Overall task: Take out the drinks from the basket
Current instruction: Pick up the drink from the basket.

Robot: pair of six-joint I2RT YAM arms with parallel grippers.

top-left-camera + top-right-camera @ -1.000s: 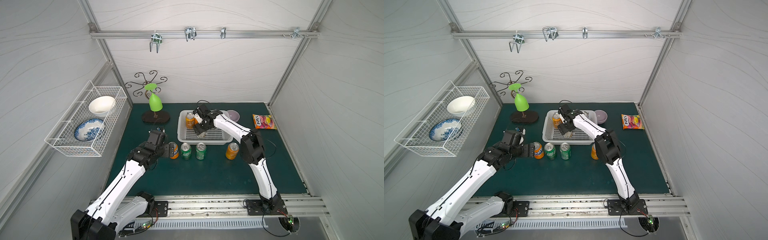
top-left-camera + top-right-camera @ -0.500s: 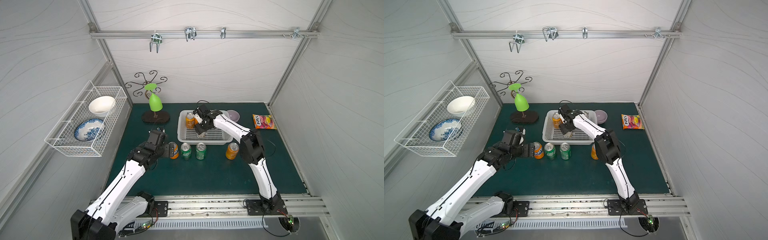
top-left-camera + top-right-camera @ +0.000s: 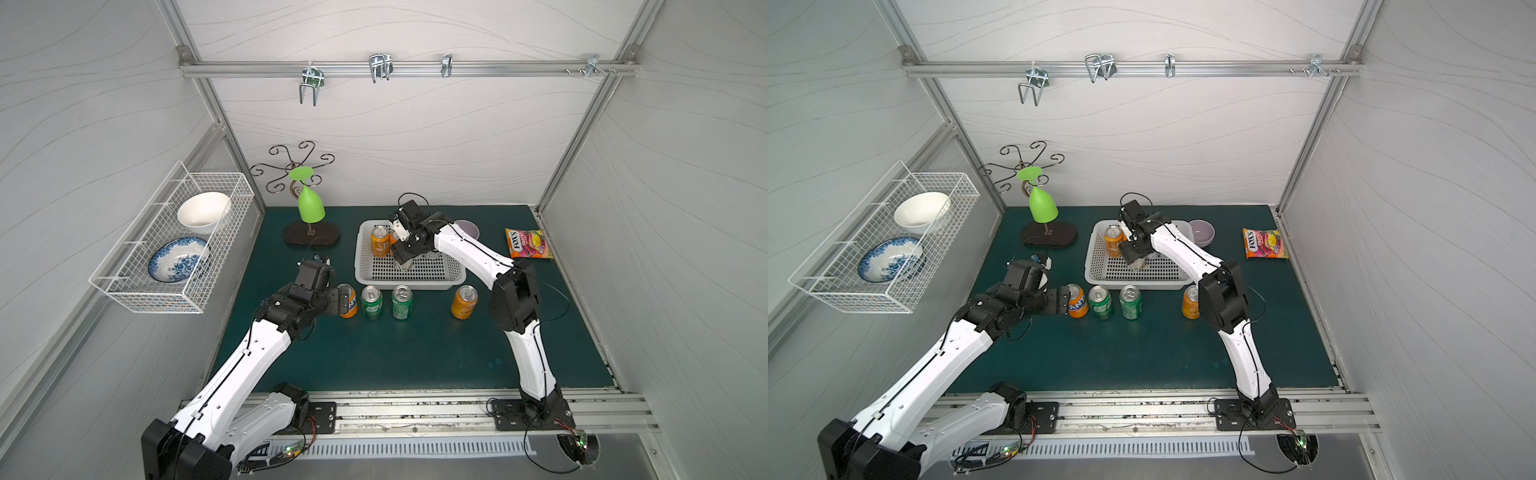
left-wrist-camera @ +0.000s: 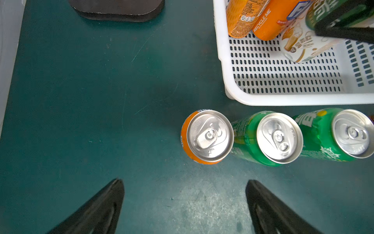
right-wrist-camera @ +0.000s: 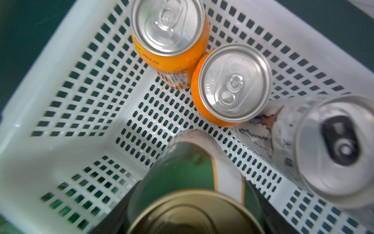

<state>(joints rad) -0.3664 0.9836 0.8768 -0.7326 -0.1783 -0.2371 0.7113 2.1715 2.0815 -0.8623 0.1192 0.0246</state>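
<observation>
Four cans (image 3: 372,302) sit out on the counter (image 3: 415,353), lower centre. My right jaws clamp the gold-top can (image 5: 188,212) in the basket (image 3: 409,285), mid-frame. Left jaws are apart and empty. Two orange cans (image 5: 168,26) and a silver can (image 5: 336,145) wait inside.

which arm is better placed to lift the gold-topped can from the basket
Right. The right tool is inside the basket, closed round the gold-topped can. The left tool is open outside, by an orange can.
</observation>
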